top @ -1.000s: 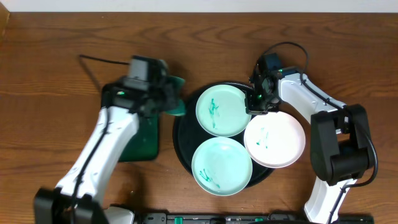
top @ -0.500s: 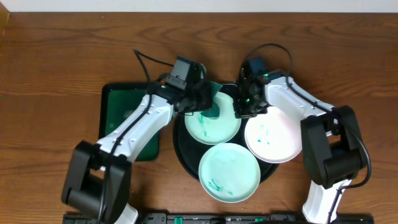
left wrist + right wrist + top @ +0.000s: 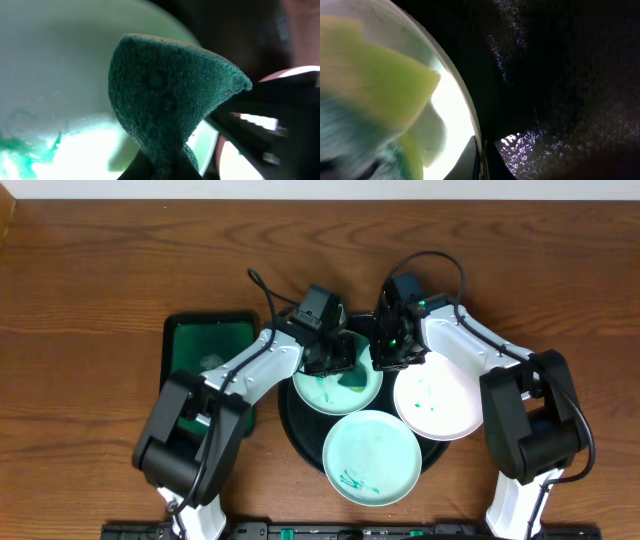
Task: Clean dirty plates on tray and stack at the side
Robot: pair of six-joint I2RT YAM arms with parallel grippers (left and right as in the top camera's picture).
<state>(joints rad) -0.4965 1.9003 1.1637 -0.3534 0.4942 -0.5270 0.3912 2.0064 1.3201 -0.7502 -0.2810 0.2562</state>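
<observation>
Biggest worry for me, working down from the table (image 3: 90,260): the tray (image 3: 293,420) in the middle of it is packed. Three plates fill it. The white plate (image 3: 445,405) hangs over the tray's right rim and the near mint plate (image 3: 372,457) pokes past its front rim. A hard scrub on the far mint plate (image 3: 315,385), the one at the tray's back, could shove it into those two and push one off onto the wood.

That plate has teal smears on its left part, while the green sponge (image 3: 165,100) sits over its right part, so a short stroke might miss the mess. The sponge is folded and pinched at one end only, so I'd guess it can twist or slip out under pressure.

The left end effector (image 3: 333,358) is clamped on the sponge, right above the far mint plate. Can't tell if the sponge actually touches it. The right end effector (image 3: 392,358) is closed on that plate's right rim, at the tray's back-right. If that pinch slips, the plate probably spins.
</observation>
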